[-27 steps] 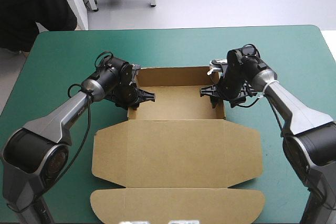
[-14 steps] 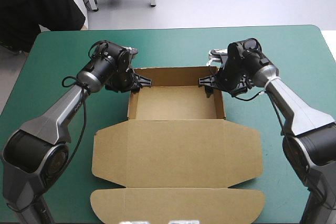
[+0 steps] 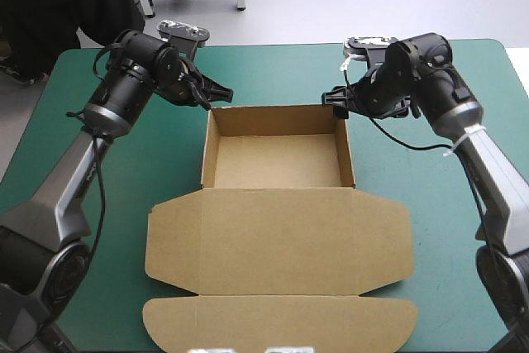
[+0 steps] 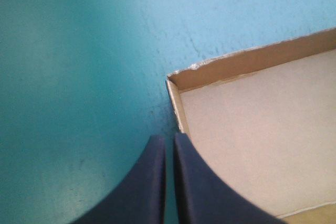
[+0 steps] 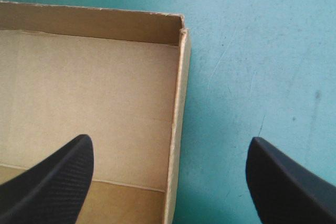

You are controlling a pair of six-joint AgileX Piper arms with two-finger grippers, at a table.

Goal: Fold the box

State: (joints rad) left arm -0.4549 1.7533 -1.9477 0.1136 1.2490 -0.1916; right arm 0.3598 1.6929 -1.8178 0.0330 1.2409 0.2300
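Both are withdrawn from the box [image 3: 277,163] into the upper frame: left gripper [image 3: 223,97] pinched empty, right gripper [image 3: 329,98] spread wide. Board looks light, stiff; grasp a wall's rim.

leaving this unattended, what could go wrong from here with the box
The right hand is open above the box, its right wall in line between the fingers; coming down skewed, a finger could crush that wall. The left hand is shut by the far left corner; pushing in from there might slide the box, since nothing holds it.
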